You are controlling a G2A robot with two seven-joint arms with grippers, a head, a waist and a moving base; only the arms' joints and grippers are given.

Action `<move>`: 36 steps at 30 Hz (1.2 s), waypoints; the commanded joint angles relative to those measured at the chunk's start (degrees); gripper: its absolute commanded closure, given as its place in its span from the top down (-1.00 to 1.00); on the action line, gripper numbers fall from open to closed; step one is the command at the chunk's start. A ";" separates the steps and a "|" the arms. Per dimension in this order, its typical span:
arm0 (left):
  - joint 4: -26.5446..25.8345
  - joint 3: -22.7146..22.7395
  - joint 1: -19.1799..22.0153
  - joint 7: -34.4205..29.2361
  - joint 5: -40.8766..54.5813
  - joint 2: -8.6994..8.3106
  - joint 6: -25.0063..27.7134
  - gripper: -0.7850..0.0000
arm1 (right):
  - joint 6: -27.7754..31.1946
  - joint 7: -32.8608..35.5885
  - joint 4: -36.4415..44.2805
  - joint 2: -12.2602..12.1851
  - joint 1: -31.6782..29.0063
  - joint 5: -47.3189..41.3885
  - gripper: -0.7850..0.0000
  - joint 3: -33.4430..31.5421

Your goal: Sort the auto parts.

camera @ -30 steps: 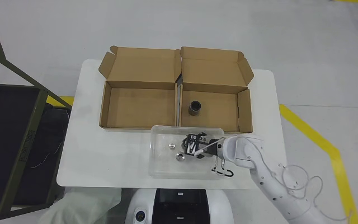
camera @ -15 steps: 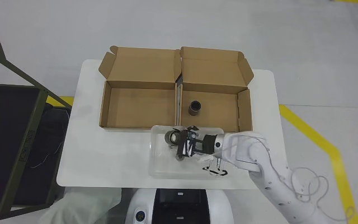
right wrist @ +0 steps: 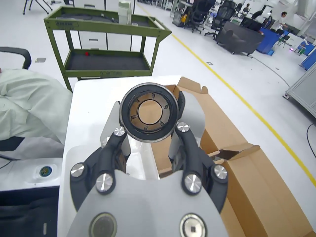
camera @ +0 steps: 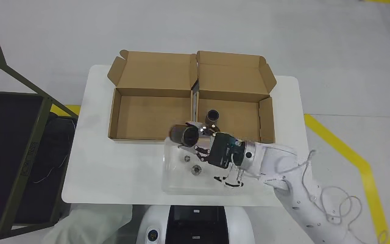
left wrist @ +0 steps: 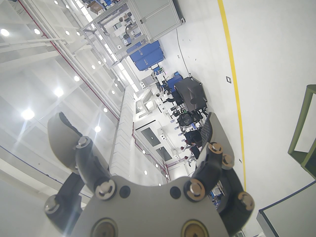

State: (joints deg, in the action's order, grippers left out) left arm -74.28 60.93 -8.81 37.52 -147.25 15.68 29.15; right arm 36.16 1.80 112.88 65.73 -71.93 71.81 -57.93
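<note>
1. My right gripper is clenched on one dark, hollow metal sleeve. A finger presses each side of its rim, and its open bore faces my wrist camera.
2. Two open brown cardboard boxes stand side by side and touching on the one white table. These are the left box and the right box, each with its flaps folded back.
3. One clear plastic tray sits just in front of the boxes.
4. Seen from above, the sleeve I hold hangs over the tray's far rim, right at the near wall of the left box.
5. Two small silvery parts lie in the tray, near each other but apart. The first small part is closer to the boxes, and the second small part is closer to the table's near edge.
6. One short dark cylinder stands in the right box, near its left wall.
7. My left gripper is released. Its two fingers are spread wide with nothing between them, pointing out at the room.
</note>
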 commanded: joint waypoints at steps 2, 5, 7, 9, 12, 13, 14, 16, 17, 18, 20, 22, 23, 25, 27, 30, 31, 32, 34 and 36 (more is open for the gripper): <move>0.00 0.00 0.00 0.00 0.00 0.00 0.00 1.00 | -1.28 -4.17 1.25 -0.31 -1.20 1.77 -1.00 -2.71; 0.00 0.00 0.00 0.00 0.00 0.00 0.00 1.00 | -1.91 -9.40 2.47 -0.67 -3.20 3.78 -1.00 -5.10; 0.00 0.00 0.00 0.00 0.00 0.00 0.00 1.00 | -2.08 -12.51 2.98 -0.87 -4.45 4.14 -1.00 -6.59; 0.00 0.00 0.00 0.00 0.00 0.00 0.00 1.00 | -1.86 -15.48 3.25 -1.02 -5.52 3.62 -1.00 -7.88; 0.00 0.00 0.00 0.00 0.00 0.00 0.00 1.00 | -0.49 -19.49 2.66 -1.17 -6.68 0.72 -1.00 -9.65; 0.00 0.00 0.00 0.00 0.00 0.00 0.00 1.00 | -0.02 -20.62 2.40 -1.21 -6.96 -0.37 -1.00 -10.21; 0.00 0.00 0.00 0.00 0.00 0.00 0.00 1.00 | -0.64 -21.04 2.24 -1.27 -7.12 -0.23 -1.00 -11.14; 0.00 0.00 0.00 0.00 0.00 0.00 0.00 1.00 | -0.90 -22.95 2.63 -1.32 -7.84 -0.63 -1.00 -12.19; 0.00 0.00 0.00 0.00 0.00 0.00 0.00 1.00 | -1.32 -23.92 2.60 -1.36 -8.17 -0.72 -1.00 -12.95; 0.00 0.00 0.00 0.00 0.00 0.00 0.00 1.00 | -1.70 -24.98 2.76 -1.39 -8.56 -0.76 -1.00 -13.66; 0.00 0.00 0.00 0.00 0.00 0.00 0.00 1.00 | -1.96 -27.21 3.00 -1.47 -9.50 -1.42 -1.00 -15.11; 0.00 0.00 0.00 0.00 0.00 0.00 0.00 1.00 | -1.79 -29.14 3.27 -1.56 -10.50 -2.31 -1.00 -16.59; 0.00 0.00 0.00 0.00 0.00 0.00 0.00 1.00 | -1.58 -29.93 3.45 -1.62 -11.00 -2.72 -1.00 -17.32; 0.00 0.00 0.00 0.00 0.00 0.00 0.00 1.00 | -1.00 -31.08 3.74 -1.73 -11.94 -3.53 -1.00 -18.69; 0.00 0.00 0.00 0.00 0.00 0.00 0.00 1.00 | -0.28 -31.78 3.89 -1.80 -12.67 -4.50 -1.00 -19.63; 0.00 0.00 0.00 0.00 0.00 0.00 0.00 1.00 | 0.56 -32.08 3.96 -1.84 -13.22 -5.38 -1.00 -20.34; 0.00 0.00 0.00 0.00 0.00 0.00 0.00 1.00 | 0.84 -32.18 3.94 -1.83 -13.33 -5.78 -1.00 -20.40; 0.00 0.00 0.00 0.00 0.00 0.00 0.00 1.00 | 1.06 -32.22 3.92 -1.82 -13.36 -6.05 -1.00 -20.46; 0.00 0.00 0.00 0.00 0.00 0.00 0.00 1.00 | 1.58 -32.28 3.86 -1.80 -13.35 -6.49 -1.00 -20.45; 0.00 0.00 0.00 0.00 0.00 0.00 0.00 1.00 | 2.03 -32.25 3.74 -1.77 -13.29 -6.95 -1.00 -20.40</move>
State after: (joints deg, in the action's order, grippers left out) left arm -74.28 60.93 -8.81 37.52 -147.25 15.68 29.15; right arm 38.02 -30.47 116.67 63.95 -85.27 65.06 -78.36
